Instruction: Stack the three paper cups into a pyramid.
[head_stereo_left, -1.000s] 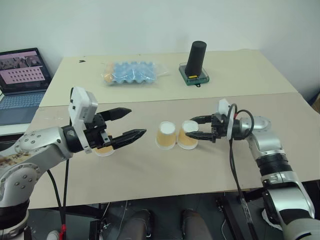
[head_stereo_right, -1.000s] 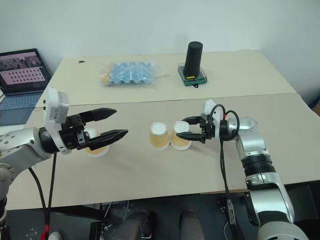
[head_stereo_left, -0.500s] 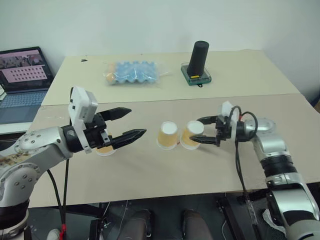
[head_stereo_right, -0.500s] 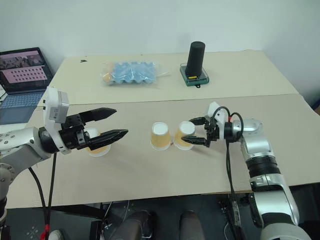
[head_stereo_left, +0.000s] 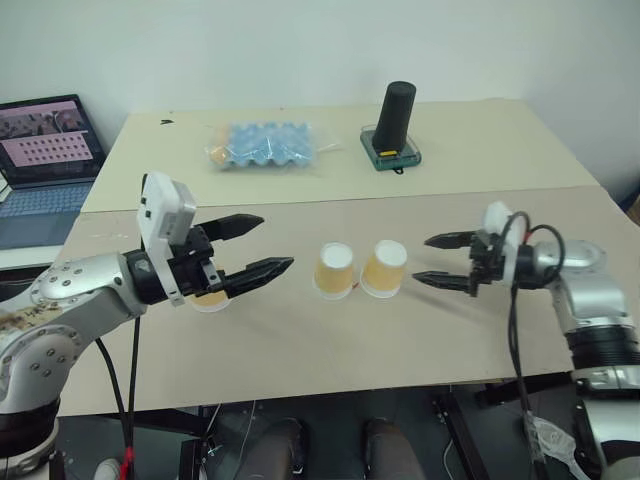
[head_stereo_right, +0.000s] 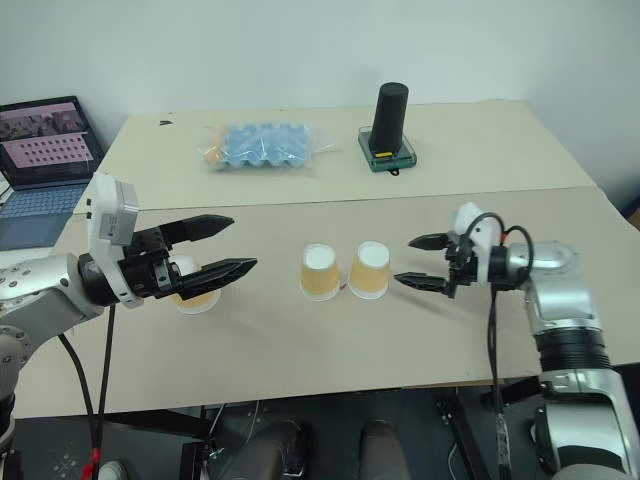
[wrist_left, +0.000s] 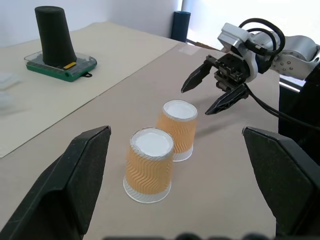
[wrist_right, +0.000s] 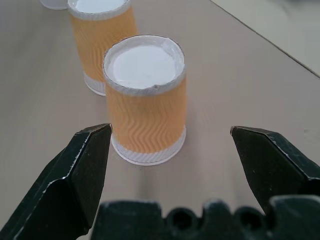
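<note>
Two paper cups stand upside down, side by side and nearly touching, mid-table; that pair reads as the pyramid base. The third cup sits inverted on the table by the left gripper, partly hidden behind its fingers. The left gripper hovers above the table, jaws spread wide, holding nothing. The right gripper is just beside the right base cup, clear of it, jaws released and empty.

Step in hand looks like fetching the third cup. To do it well, the left gripper should drop around the cup's sidewall, pinch lightly so the paper doesn't crush, keep it inverted, then centre it over the seam between the base cups and set it straight down. Nudging either base cup would widen the gap.
</note>
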